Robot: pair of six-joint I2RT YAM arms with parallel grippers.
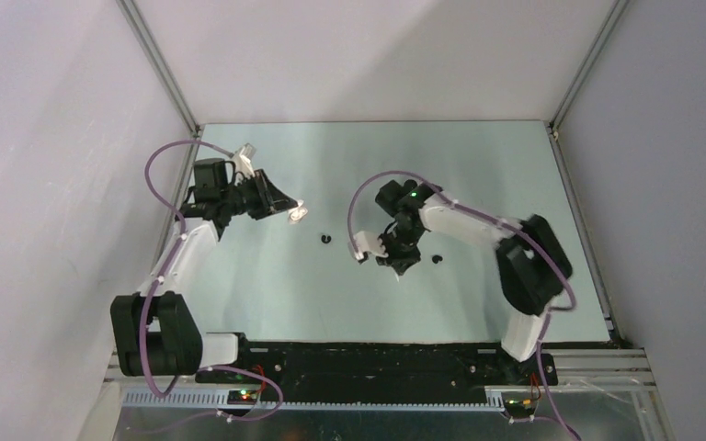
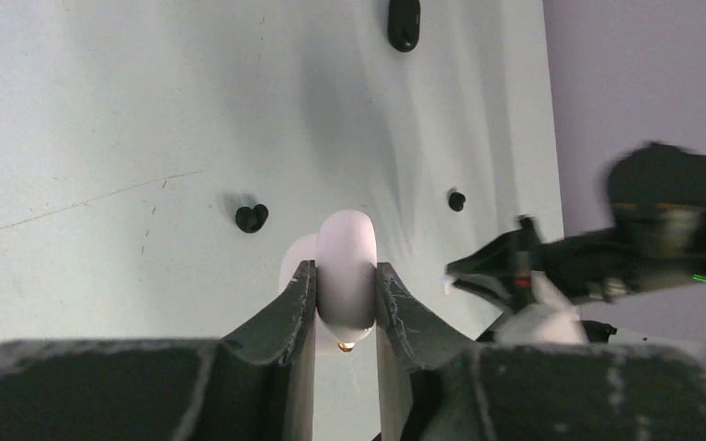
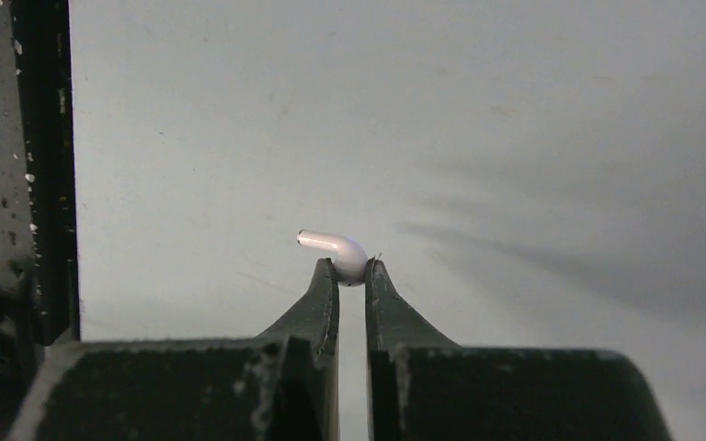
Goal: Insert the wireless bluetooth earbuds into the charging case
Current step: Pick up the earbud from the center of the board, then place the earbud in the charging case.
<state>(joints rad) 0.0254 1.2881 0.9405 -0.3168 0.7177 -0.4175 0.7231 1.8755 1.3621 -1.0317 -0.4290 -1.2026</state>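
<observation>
A white charging case [image 2: 347,248] is clamped between the fingers of my left gripper [image 2: 347,268], which is shut on it. It is held above the table at the left [image 1: 299,214], and its lid [image 2: 292,264] looks swung open behind the left finger. My right gripper [image 3: 351,272] is shut on a white earbud [image 3: 342,248], whose short stem points left. In the top view that gripper [image 1: 399,266] hangs low over the table's middle. Two black earbuds lie loose on the table, one [image 1: 324,239] between the arms and one [image 1: 437,260] just right of the right gripper.
A black oblong thing [image 2: 404,23] lies farther off on the pale green table [image 1: 478,175]; it does not show in the top view. Grey walls close in the table on three sides. The arms' bases stand on the black rail [image 1: 377,358] at the near edge.
</observation>
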